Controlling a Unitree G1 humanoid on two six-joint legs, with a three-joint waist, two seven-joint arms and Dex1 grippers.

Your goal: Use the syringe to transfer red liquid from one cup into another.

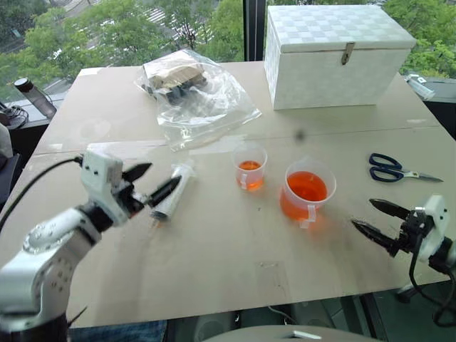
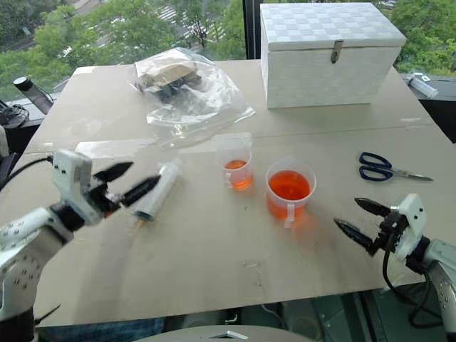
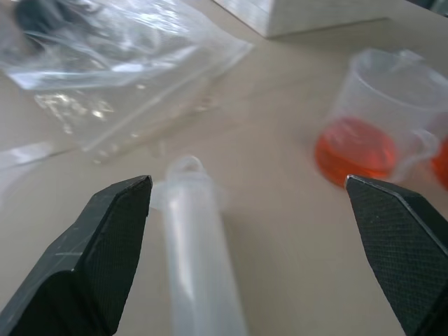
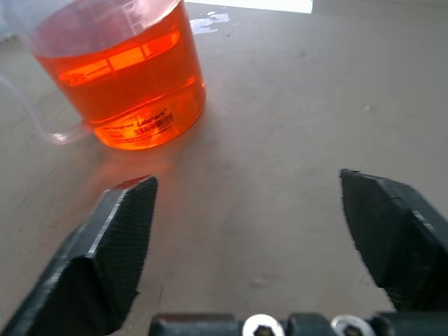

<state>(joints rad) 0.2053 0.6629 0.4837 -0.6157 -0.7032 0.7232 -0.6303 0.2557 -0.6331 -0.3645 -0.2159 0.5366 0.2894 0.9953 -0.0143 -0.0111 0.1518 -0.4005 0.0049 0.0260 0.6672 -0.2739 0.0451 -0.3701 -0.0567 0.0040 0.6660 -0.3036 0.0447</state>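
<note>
Well apart, syringe (image 1: 173, 191) and cups (image 1: 307, 191).

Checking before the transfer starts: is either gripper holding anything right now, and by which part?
Nothing is held. The left gripper stands open beside the syringe lying on the table; the right gripper is open and empty.

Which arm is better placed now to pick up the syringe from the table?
The left. Its open pincer is right beside the syringe, which lies on the table between its fingers in the wrist view. The right pincer, also open, is beyond the larger cup, far from it.
</note>
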